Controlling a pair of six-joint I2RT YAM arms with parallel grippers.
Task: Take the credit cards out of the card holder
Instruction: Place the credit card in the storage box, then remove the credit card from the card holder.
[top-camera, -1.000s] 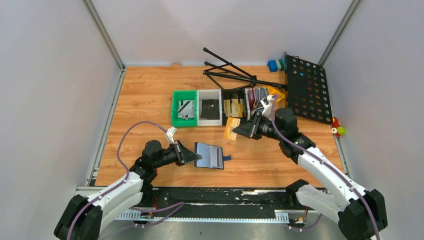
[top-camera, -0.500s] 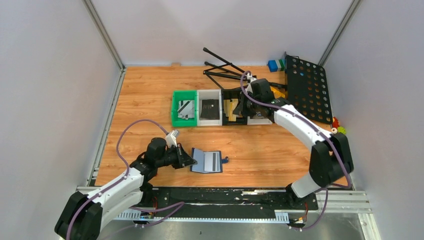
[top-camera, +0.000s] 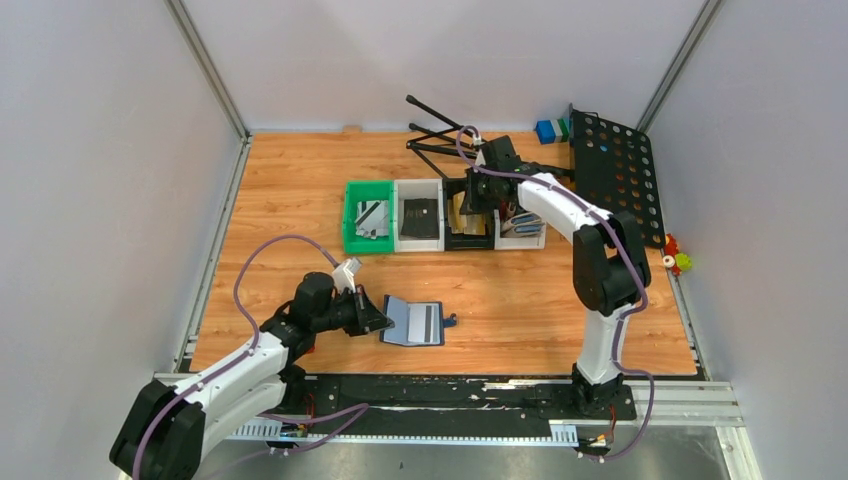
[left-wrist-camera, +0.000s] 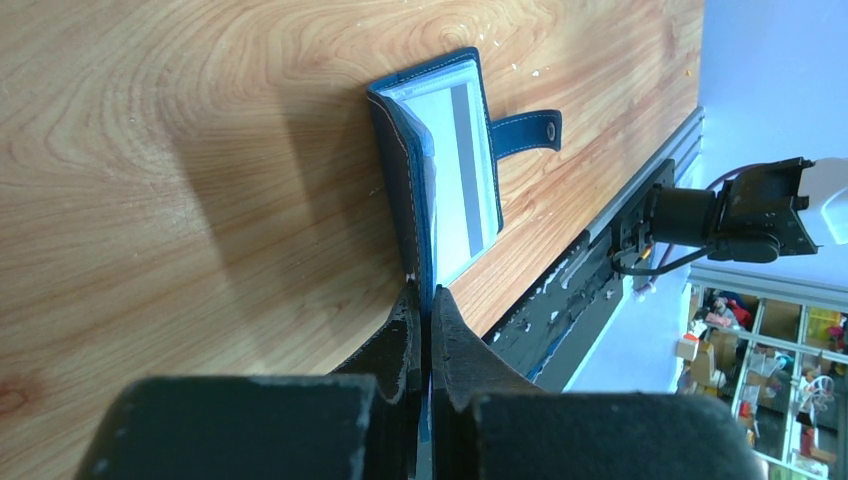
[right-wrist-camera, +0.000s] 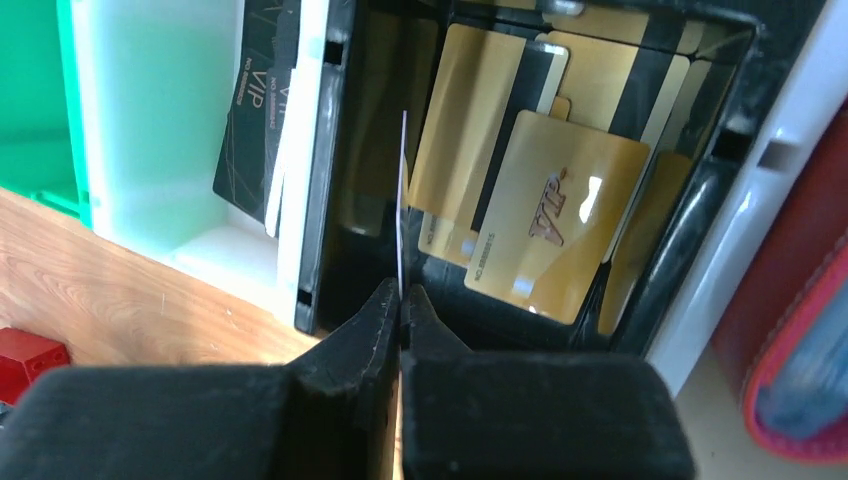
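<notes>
wood-grain table (top-camera: 300, 220); left pincer (left-wrist-camera: 422, 296) pinches stitched navy card holder (left-wrist-camera: 399, 170).

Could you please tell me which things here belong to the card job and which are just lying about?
Job: navy-blue bifold card holder, pinched by left gripper; silver-grey striped card inside it; thin edge-on card in right gripper; gold cards in black bin.
Lying about: black folded tripod; black perforated panel; blue and green blocks.
</notes>
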